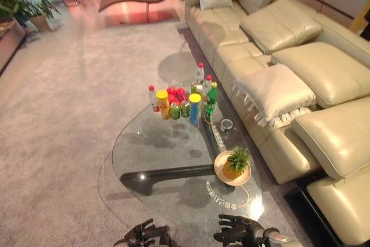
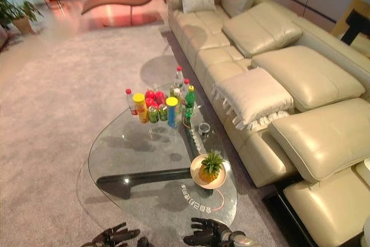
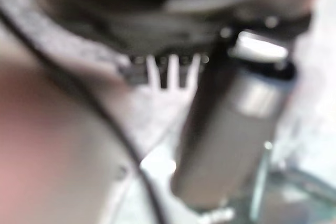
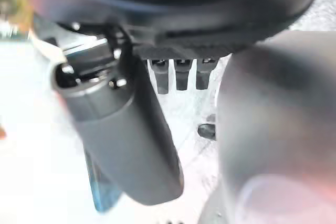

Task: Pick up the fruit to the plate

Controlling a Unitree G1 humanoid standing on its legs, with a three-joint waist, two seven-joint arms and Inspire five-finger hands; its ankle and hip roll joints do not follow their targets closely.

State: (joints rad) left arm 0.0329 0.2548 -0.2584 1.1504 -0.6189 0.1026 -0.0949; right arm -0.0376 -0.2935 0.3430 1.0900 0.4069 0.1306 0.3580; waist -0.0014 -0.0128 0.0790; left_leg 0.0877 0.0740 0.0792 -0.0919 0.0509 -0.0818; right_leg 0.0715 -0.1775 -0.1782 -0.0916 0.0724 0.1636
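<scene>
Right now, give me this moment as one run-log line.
left hand: open, moving at table's near edge | right hand: open, moving | pineapple: on plate | red fruit: among bottles

We see the left hand (image 1: 141,235) and right hand (image 1: 237,231) cut off by the bottom edge, red fruit (image 1: 176,94) partly hidden behind bottles (image 1: 199,93), both wrist views blurred

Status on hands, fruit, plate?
Both robot hands, left and right, open, empty, near table edge. Pineapple already on plate. Red fruit among bottles.
</scene>
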